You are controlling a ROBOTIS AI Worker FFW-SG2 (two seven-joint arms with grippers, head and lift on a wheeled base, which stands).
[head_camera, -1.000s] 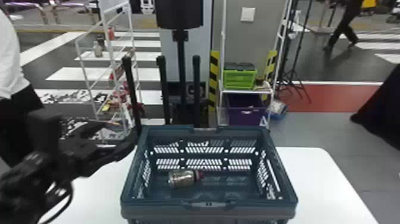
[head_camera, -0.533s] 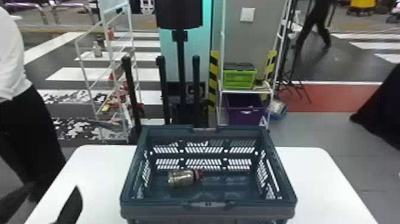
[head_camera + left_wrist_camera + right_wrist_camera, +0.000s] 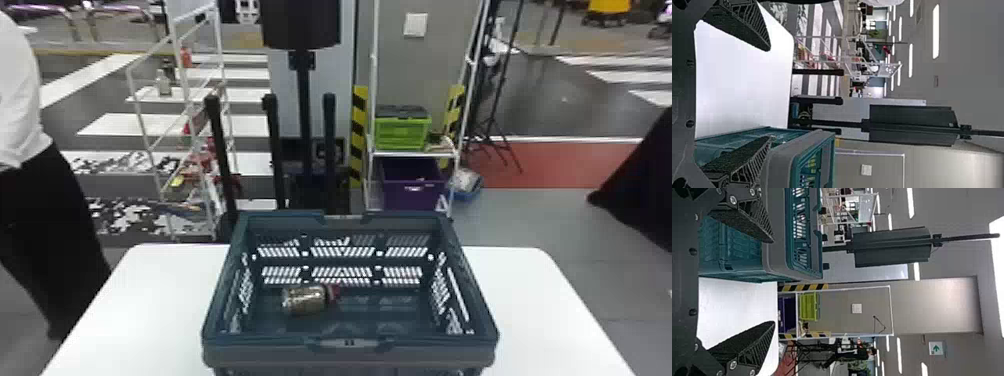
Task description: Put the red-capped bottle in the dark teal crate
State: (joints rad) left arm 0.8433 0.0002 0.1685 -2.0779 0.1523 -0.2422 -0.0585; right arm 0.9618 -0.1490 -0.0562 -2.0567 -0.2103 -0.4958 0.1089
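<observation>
Red-capped bottle (image 3: 304, 300) in crate (image 3: 260, 356): head view; arrow sign (image 3: 936, 348): right wrist view.

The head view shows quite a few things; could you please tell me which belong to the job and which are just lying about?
For the job:
dark teal crate
red-capped bottle, lying inside it

Just about:
green crate
purple bin, below it
blue tray

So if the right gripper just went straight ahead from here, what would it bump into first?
Probably the dark teal crate: the right gripper has its left finger lined up with the crate's near side, though depth is hard to judge.
</observation>
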